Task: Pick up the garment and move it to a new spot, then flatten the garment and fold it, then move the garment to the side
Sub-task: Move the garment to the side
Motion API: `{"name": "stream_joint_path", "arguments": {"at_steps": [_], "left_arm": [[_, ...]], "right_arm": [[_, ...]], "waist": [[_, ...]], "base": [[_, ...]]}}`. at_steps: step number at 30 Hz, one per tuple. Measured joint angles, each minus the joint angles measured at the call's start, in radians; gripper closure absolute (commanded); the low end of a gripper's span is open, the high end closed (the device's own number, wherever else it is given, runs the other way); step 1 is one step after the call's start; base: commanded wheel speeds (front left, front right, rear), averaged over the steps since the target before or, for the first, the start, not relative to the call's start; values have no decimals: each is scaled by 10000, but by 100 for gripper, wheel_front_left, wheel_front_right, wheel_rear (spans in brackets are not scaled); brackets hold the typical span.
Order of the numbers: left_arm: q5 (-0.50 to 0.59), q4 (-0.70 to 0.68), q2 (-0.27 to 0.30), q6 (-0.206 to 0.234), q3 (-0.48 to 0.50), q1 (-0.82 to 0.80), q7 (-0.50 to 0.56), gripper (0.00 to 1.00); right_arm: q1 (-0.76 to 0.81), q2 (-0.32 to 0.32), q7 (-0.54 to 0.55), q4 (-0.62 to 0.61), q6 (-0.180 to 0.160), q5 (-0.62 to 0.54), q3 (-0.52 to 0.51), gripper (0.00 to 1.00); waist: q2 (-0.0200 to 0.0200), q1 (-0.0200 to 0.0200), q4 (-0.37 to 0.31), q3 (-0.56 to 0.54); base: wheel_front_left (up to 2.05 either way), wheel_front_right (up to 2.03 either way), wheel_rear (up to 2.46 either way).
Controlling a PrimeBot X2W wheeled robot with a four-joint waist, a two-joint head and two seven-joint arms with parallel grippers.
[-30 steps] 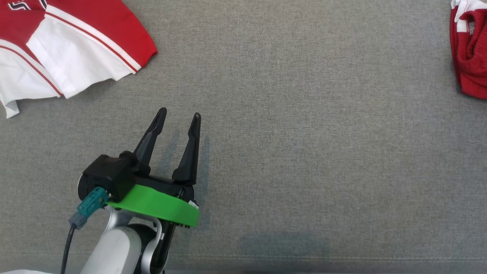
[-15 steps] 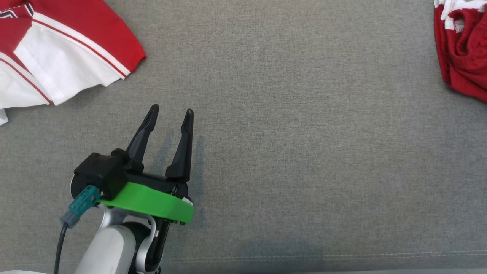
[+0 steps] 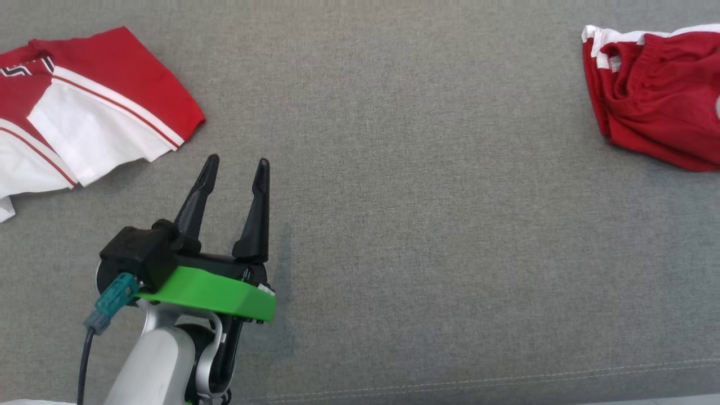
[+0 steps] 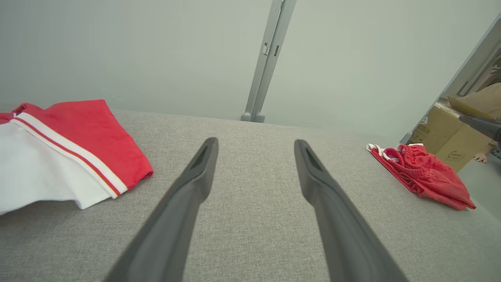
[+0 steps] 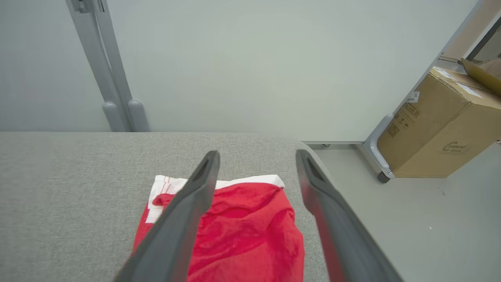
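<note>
The garment [image 3: 658,124], a bunched red pair of shorts with white trim, lies at the far right of the grey padded table [image 3: 427,225]. It also shows in the left wrist view [image 4: 426,176]. My right gripper [image 5: 257,154] hovers open just above the garment [image 5: 250,231], with nothing between its fingers. Low on the left of the table, my left gripper [image 3: 236,162] stands open and empty over bare cloth, fingers pointing away from me. In its own wrist view the left gripper [image 4: 256,141] points between the two pieces of clothing.
A red and white jersey [image 3: 95,118] lies spread at the far left, also seen in the left wrist view [image 4: 58,156]. Beyond the table's right edge, a cardboard box [image 5: 438,125] stands on the floor. A grey post [image 4: 266,58] rises behind the table.
The head camera has shifted, so both pieces of clothing sit further into the picture. My left gripper has risen a little. My right gripper's jaws have come apart.
</note>
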Motion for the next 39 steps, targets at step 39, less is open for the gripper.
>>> {"name": "stream_joint_path", "arguments": {"at_steps": [39], "left_arm": [[155,1530,-305,79,1971,2791,-1149,0]], "right_arm": [[6004,3363,-295,-6590,-851,-1235,-1547,0]], "waist": [[0,-1,-1102,-3435]], "base": [[0,0,0]]}}
